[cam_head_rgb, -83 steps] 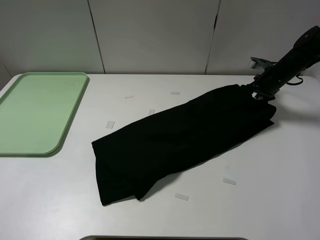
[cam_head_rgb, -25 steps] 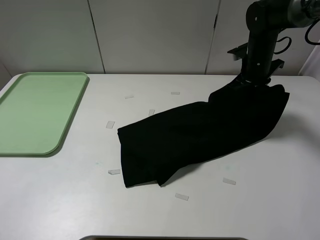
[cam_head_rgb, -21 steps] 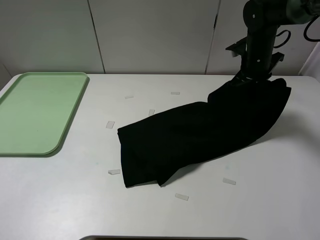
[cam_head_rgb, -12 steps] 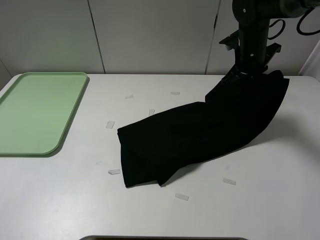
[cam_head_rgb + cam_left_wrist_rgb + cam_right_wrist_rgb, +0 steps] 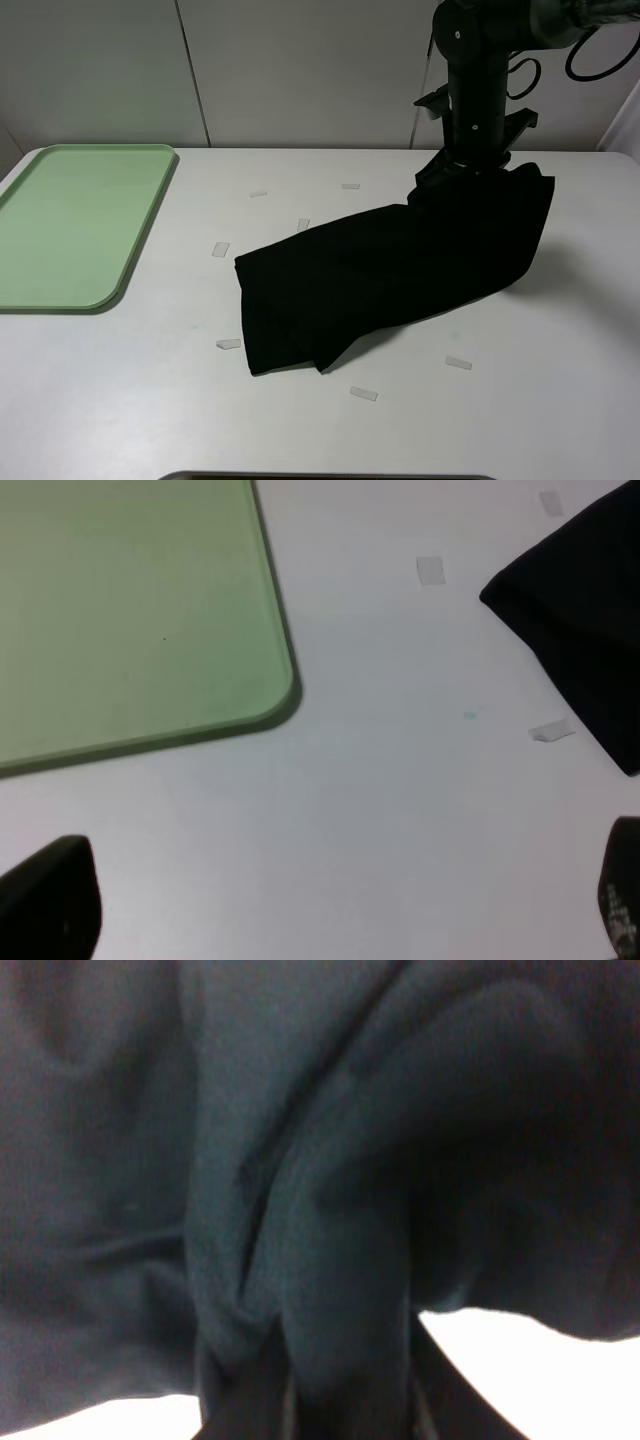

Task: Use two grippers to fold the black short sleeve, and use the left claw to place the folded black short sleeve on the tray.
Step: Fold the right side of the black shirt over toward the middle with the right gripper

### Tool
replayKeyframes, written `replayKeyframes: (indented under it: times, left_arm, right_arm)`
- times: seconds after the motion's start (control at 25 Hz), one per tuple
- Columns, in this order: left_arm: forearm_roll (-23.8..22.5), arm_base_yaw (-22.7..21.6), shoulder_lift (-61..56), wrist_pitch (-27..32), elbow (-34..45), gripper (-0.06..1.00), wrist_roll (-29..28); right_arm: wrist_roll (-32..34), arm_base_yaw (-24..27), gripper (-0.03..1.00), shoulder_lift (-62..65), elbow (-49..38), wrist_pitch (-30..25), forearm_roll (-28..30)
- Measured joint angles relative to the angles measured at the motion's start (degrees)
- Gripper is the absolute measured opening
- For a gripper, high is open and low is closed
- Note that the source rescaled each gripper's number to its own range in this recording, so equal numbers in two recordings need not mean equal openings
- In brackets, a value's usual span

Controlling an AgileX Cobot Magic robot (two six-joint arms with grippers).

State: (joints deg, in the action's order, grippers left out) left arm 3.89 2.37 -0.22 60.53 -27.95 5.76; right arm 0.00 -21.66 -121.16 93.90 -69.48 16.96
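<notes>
The black short sleeve (image 5: 400, 265) lies as a long folded band across the white table, its right end lifted. My right gripper (image 5: 462, 165) is shut on that raised end at the back right, arm upright above it. In the right wrist view the black fabric (image 5: 300, 1160) fills the picture and bunches between the fingertips (image 5: 250, 1405). The pale green tray (image 5: 75, 220) lies at the far left and shows in the left wrist view (image 5: 130, 610). My left gripper (image 5: 330, 905) is open and empty over bare table, right of the tray; it is out of the high view.
Several small clear tape pieces lie on the table, such as one (image 5: 364, 393) in front of the shirt and one (image 5: 220, 249) left of it. The shirt's near-left corner (image 5: 585, 630) shows in the left wrist view. A white panel wall stands behind.
My right gripper has lifted the shirt's right end off the table and carried it leftward; the shirt's left end slid right early on, then stayed put.
</notes>
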Motion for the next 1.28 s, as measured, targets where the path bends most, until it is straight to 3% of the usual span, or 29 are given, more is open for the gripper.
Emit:
replayKeyframes:
  times: [0.24, 0.32, 0.4, 0.52, 0.64, 0.84, 1.04, 1.28]
  left_arm:
    - [-1.95, 0.00, 0.00, 0.00, 0.00, 1.00, 0.00]
    - [-3.02, 0.00, 0.00, 0.00, 0.00, 1.00, 0.00]
    - [-3.89, 0.00, 0.00, 0.00, 0.00, 1.00, 0.00]
    - [-4.79, 0.00, 0.00, 0.00, 0.00, 1.00, 0.00]
    - [-5.23, 0.00, 0.00, 0.00, 0.00, 1.00, 0.00]
    - [-5.29, 0.00, 0.00, 0.00, 0.00, 1.00, 0.00]
    - [-5.35, 0.00, 0.00, 0.00, 0.00, 1.00, 0.00]
    - [-5.35, 0.00, 0.00, 0.00, 0.00, 1.00, 0.00]
  right_arm:
    - [0.00, -1.81, 0.08, 0.18, -0.01, 0.00, -8.09]
    - [0.00, -2.22, 0.12, 0.18, -0.01, 0.00, -10.84]
    - [-0.35, -2.44, 0.34, 0.20, -0.01, -0.06, -12.43]
    - [-1.57, -2.49, 0.80, 0.79, -0.01, 0.66, -13.39]
    - [-1.69, -2.49, 0.96, 2.28, -0.05, 3.18, -13.39]
    - [-1.87, -2.49, 1.00, 6.14, 1.63, 4.68, -10.91]
    - [-2.03, -2.19, 1.00, 10.03, 5.00, 5.01, -1.73]
    - [-2.21, 3.44, 1.00, 9.49, 4.63, 7.19, 5.89]
